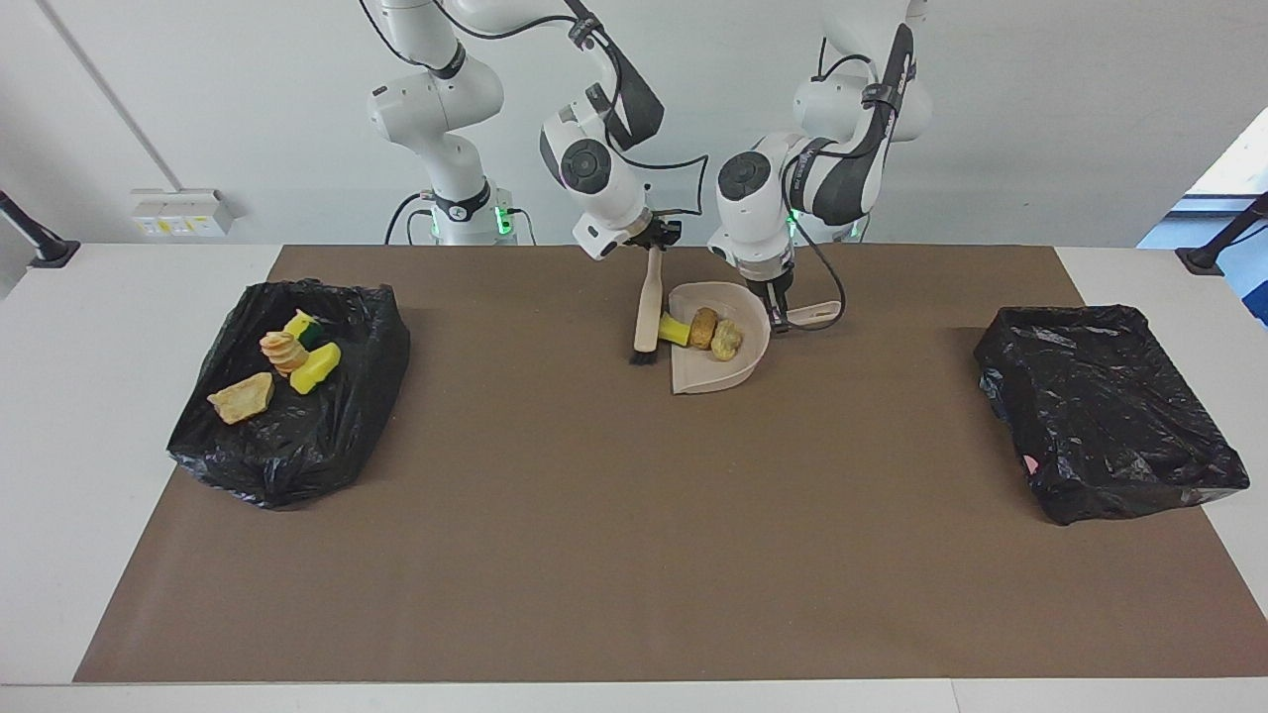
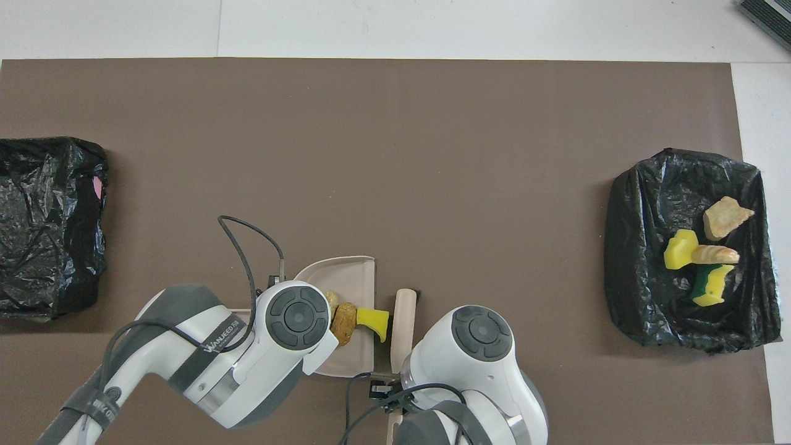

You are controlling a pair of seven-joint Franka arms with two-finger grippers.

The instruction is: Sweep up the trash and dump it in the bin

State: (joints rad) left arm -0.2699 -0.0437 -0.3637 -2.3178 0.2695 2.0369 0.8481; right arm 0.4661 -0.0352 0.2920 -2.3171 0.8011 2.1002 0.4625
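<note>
At the right arm's end of the counter (image 1: 59,416) sits a bin (image 1: 287,396) lined with a crinkly black bag. Four scraps of trash (image 1: 287,361) lie in it: a tan torn lump, a ridged tan-orange bit, a yellow chunk, and a yellow one with a green edge.

The right arm comes from its base and bends down over the middle of the brown mat (image 1: 634,555). Its wrist tips toward the other arm. The right claw (image 1: 654,243) is closed tight on the top of a brush (image 1: 647,315). The brush has a smooth, pale, rounded handle and short black bristles that touch the mat. It leans a little. The brush is pressed against a small yellow foam scrap (image 1: 675,330), which lies across the open edge of the dustpan (image 1: 723,371).

The dustpan is beige, smooth plastic, flat with a curved back wall. Two brown-tan, bumpy, roundish scraps (image 1: 713,334) lie inside it, touching each other, just beside the yellow one.

The left arm folds down low beside the pan, with its wrist pointing straight down. The left claw (image 1: 778,315) is closed on the dustpan's short handle (image 1: 814,319).

At the left arm's end sits a second bin (image 1: 1105,411), also wrapped in a shiny, wrinkled black bag.
</note>
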